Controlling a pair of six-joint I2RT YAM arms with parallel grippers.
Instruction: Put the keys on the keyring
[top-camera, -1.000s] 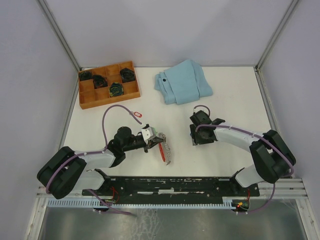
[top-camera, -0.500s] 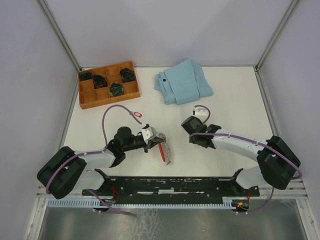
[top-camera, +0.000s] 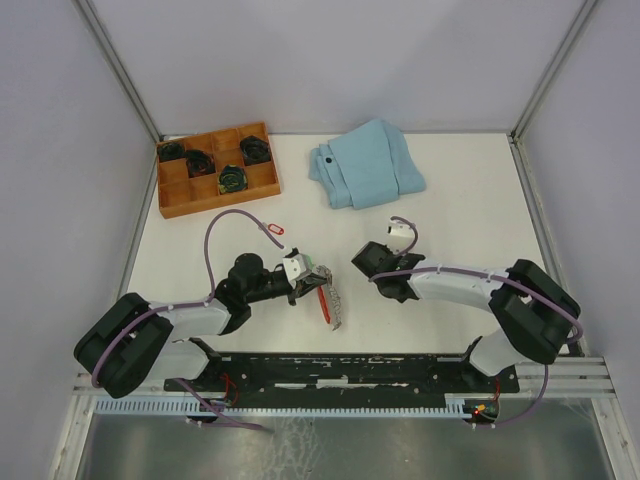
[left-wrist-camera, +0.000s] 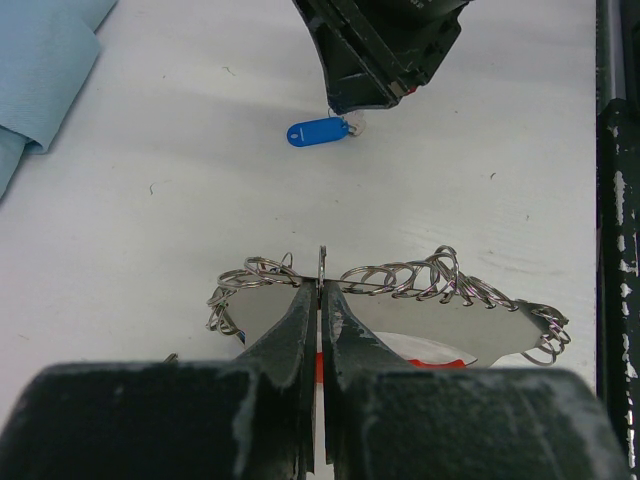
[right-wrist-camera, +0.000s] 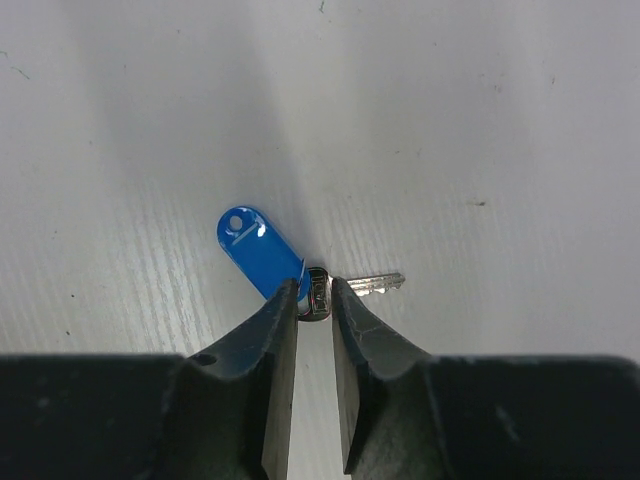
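Note:
My left gripper (top-camera: 316, 283) is shut on one silvery loop of the keyring (top-camera: 331, 302), a red curved strip with a row of metal loops. In the left wrist view the jaws (left-wrist-camera: 320, 286) pinch a loop upright, and the other loops (left-wrist-camera: 420, 278) fan out to both sides. My right gripper (top-camera: 366, 264) is closing on the head of a silver key (right-wrist-camera: 372, 285) with a blue tag (right-wrist-camera: 256, 248), low over the table to the right of the keyring. The blue tag (left-wrist-camera: 316, 131) also shows beyond the loops in the left wrist view. A red-tagged key (top-camera: 273, 230) lies on the table, apart.
A wooden compartment tray (top-camera: 172, 201) with dark items stands at the back left. A folded light-blue cloth (top-camera: 366, 165) lies at the back centre. A black rail (top-camera: 350, 368) runs along the near edge. Walls close in both sides.
My right gripper has turned and is closing on the blue-tagged key. The left gripper and keyring have stayed put.

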